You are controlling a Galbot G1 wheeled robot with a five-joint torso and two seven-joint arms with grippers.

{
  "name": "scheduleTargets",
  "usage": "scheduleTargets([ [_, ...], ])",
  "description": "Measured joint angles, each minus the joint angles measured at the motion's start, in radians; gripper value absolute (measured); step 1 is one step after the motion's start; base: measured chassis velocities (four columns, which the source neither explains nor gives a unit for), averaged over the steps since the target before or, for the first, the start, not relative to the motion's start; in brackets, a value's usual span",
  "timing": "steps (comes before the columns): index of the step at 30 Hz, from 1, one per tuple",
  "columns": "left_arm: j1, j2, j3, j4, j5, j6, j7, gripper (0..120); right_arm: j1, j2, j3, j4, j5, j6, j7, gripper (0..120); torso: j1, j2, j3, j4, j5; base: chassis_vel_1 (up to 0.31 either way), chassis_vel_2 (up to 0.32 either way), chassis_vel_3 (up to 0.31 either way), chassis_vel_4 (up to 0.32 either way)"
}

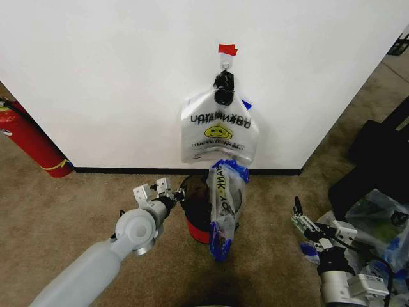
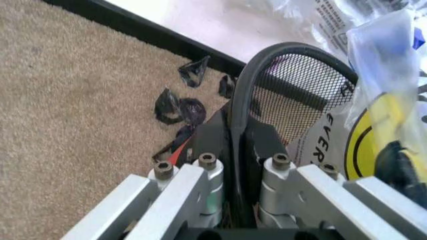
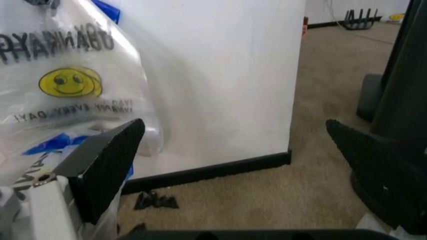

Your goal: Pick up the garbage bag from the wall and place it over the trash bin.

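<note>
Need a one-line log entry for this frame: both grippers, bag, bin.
left gripper: shut on trash bin rim | right gripper: open, idle, low right | garbage bag: draped on bin's right side | wall: smiley bag on hook

Left gripper [image 1: 174, 198] jaws clamped, right gripper [image 1: 299, 214] low — jaws apart

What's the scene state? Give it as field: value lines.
left hand: shut on trash bin rim
right hand: open, apart from the bin, low at the robot's right
trash bin: on carpet by the wall
garbage bag: draped on bin's right side, not yet spread over it
smiley bag: hanging on wall hook
</note>
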Motion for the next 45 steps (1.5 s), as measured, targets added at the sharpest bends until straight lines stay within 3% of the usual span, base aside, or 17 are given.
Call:
scheduleTargets([
  [7,0.015,0.003,0.008,0.020,0.022,-0.010,0.015,4,0.000,-0.007,-0.002,-0.005,-0.002,-0.007,-0.002,100,0.000,0.000,0.000,0.0000,0.0000,0.000,0.000,0.000,0.000],
  [10,0.023,0.004,0.006,0.020,0.029,-0.009,0.016,12,0.001,-0.008,-0.003,-0.007,-0.002,-0.007,-0.003,100,0.000,0.000,0.000,0.0000,-0.0001,0.000,0.000,0.000,0.000],
  [28,0.045,0.035,-0.031,-0.025,0.112,-0.003,0.000,79,0.014,-0.022,-0.018,-0.017,0.005,-0.031,-0.004,100,0.000,0.000,0.000,-0.0001,-0.0002,0.000,0.000,0.000,0.000],
  [34,0.052,0.076,-0.086,-0.116,0.181,-0.004,-0.008,98,0.028,-0.064,-0.035,0.014,0.104,-0.127,0.011,100,0.000,0.000,0.000,0.0002,-0.0001,0.000,0.000,0.000,0.000],
  [37,0.024,0.106,-0.080,-0.170,0.268,-0.012,0.010,100,0.035,-0.109,-0.048,0.051,0.216,-0.229,0.055,100,0.000,0.000,0.000,-0.0003,-0.0003,0.000,0.000,0.000,0.000],
  [39,0.020,0.109,-0.077,-0.176,0.279,-0.013,0.014,100,0.037,-0.112,-0.048,0.054,0.224,-0.238,0.060,100,0.000,0.000,0.000,-0.0003,-0.0003,0.000,0.000,0.000,0.000],
  [45,-0.025,0.153,-0.008,-0.297,0.524,-0.031,0.097,100,0.180,-0.223,-0.080,0.075,0.518,-0.446,0.176,100,0.000,0.000,0.000,0.0000,-0.0002,0.000,0.000,0.000,0.000],
])
